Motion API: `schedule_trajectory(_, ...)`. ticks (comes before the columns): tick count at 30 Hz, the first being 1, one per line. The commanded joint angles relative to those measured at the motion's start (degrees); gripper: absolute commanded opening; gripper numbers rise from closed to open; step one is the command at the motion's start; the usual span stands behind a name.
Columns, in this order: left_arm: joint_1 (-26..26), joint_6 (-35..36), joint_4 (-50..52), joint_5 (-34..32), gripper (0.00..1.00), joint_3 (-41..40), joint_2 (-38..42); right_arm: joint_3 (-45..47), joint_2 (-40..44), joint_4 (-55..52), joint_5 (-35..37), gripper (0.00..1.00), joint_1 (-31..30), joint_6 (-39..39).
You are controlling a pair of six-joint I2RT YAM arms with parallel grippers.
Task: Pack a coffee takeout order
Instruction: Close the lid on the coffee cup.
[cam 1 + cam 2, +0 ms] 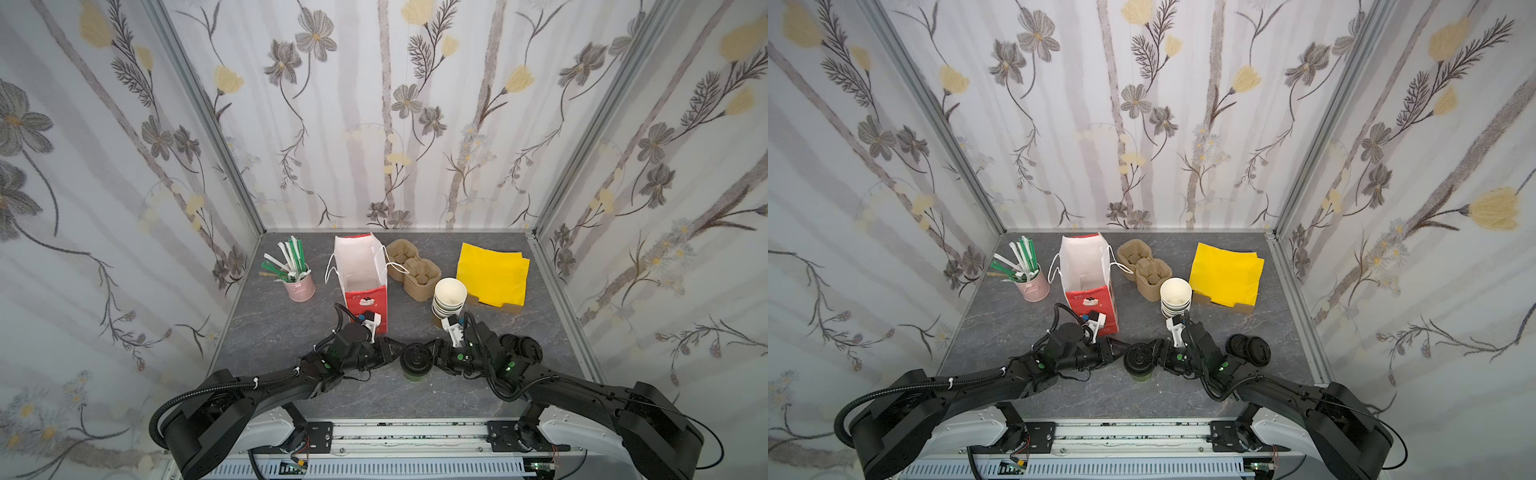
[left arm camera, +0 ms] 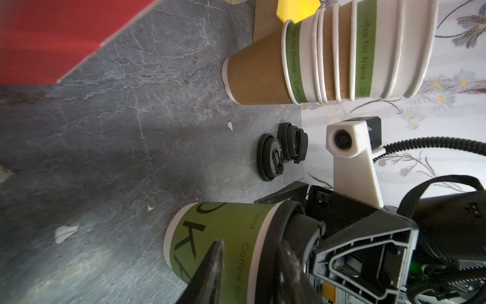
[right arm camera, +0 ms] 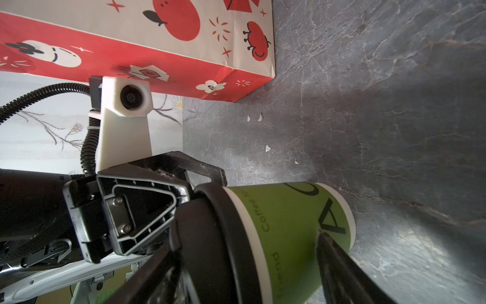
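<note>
Nearest the camera, the left arm point(image 1: 232, 395) and right arm point(image 1: 582, 386) stretched in from the near edge, their tips close together over the middle of the grey marbled counter point(image 1: 291, 332). Beyond them a red-and-white paper bag point(image 1: 365, 299) stood upright with its mouth open. At the far right a stack of yellow napkins point(image 1: 492, 270) lay on brown cardboard point(image 1: 509, 308). Between it and the bag sat a brown pulp cup carrier point(image 1: 411, 270). A stack of lidless cups point(image 1: 449, 295) stood just nearer than the carrier. At the far left a pink bucket point(image 1: 301, 289) held green and white straws point(image 1: 291, 257).

The paper cup point(image 2: 231, 226), green-banded and capped with its black lid point(image 3: 210, 237), stood on the counter at near centre, between the two arms' tips. Loose black lids point(image 1: 1250, 349) lay to its right, past the right arm's wrist.

The left fingers point(image 2: 210, 273) were a little apart, one across the cup's wall and one across the lid. The right fingers point(image 3: 339, 268) were spread wide, one low by the cup's base and one up by the lid. Whether either pair touched the cup could not be told.
</note>
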State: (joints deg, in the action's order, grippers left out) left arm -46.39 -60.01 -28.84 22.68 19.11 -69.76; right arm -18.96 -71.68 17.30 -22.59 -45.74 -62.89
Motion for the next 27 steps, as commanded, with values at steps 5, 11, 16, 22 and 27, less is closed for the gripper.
schedule_trajectory(5,-0.74,1.42,7.76,1.18,0.29,-1.62,-1.87,-0.16,-0.39,-4.51,1.58,0.79,-0.23,0.45)
schedule_trajectory(11,-1.14,2.05,9.38,0.18,0.29,-2.06,-1.83,-0.05,-0.48,-4.74,1.59,0.79,-0.36,0.58)
schedule_trajectory(16,-1.15,2.73,10.4,-0.17,0.31,-1.59,-1.44,0.05,-0.65,-4.64,1.72,0.79,-0.49,0.49)
schedule_trajectory(22,-0.92,3.51,10.56,-0.88,0.38,0.9,1.23,0.15,-0.58,-4.6,1.85,0.79,-0.76,0.33)
schedule_trajectory(27,-0.03,3.41,10.56,-1.83,0.48,3.46,5.29,-0.09,-0.67,-4.47,1.91,0.79,-0.85,0.31)
